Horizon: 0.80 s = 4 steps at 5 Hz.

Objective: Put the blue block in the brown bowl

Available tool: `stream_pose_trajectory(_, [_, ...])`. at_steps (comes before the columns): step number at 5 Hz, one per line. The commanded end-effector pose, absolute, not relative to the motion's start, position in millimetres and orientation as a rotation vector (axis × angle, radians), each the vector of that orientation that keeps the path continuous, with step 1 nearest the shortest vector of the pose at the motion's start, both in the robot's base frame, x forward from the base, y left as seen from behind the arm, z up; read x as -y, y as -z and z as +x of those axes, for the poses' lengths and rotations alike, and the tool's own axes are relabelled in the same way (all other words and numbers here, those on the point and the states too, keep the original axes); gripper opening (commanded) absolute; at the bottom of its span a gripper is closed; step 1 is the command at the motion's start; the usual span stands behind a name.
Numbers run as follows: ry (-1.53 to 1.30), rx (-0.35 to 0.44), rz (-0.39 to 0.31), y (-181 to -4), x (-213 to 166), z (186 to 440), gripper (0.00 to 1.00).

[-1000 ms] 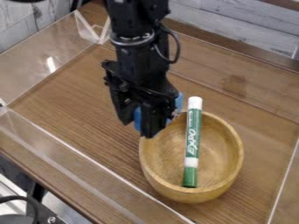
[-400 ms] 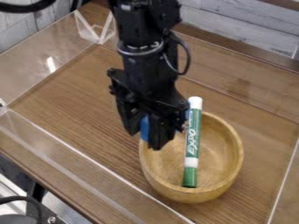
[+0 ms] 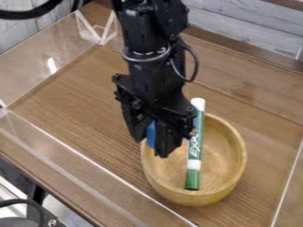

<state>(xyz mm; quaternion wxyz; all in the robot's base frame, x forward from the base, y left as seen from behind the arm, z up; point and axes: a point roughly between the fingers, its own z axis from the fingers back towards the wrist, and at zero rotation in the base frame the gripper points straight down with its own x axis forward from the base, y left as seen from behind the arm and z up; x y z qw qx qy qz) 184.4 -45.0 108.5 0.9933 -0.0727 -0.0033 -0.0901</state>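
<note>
The blue block (image 3: 151, 133) shows as a bright blue patch between the black fingers of my gripper (image 3: 160, 147), which is shut on it and points straight down. The gripper hangs over the left rim of the brown bowl (image 3: 229, 180), a wide shallow wooden bowl at the front right. The fingers hide most of the block. A green-and-white marker (image 3: 193, 146) lies in the bowl, leaning on its far rim just right of the gripper.
The wooden table top (image 3: 71, 106) is ringed by low clear plastic walls (image 3: 35, 133). A clear stand (image 3: 95, 34) sits at the back behind the arm. The table's front edge runs diagonally across the lower left of the view.
The gripper, still holding the blue block, has edged slightly right and toward the front, from beside the bowl to over its left rim. Bowl and marker have not moved.
</note>
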Motion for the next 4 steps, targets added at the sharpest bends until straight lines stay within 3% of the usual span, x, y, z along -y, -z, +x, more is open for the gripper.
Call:
stream_pose_trajectory(1, [0.18, 0.052, -0.148, -119.1, 46.2, 190.8, 0.0])
stream_pose_trajectory(2, [0.174, 0.054, -0.148, -121.3, 45.7, 192.9, 0.0])
stream_pose_trajectory(3, [0.167, 0.057, -0.148, -123.5, 45.3, 195.0, 1.0])
stream_pose_trajectory(4, [0.161, 0.062, -0.142, -125.8, 42.1, 198.8, 0.0])
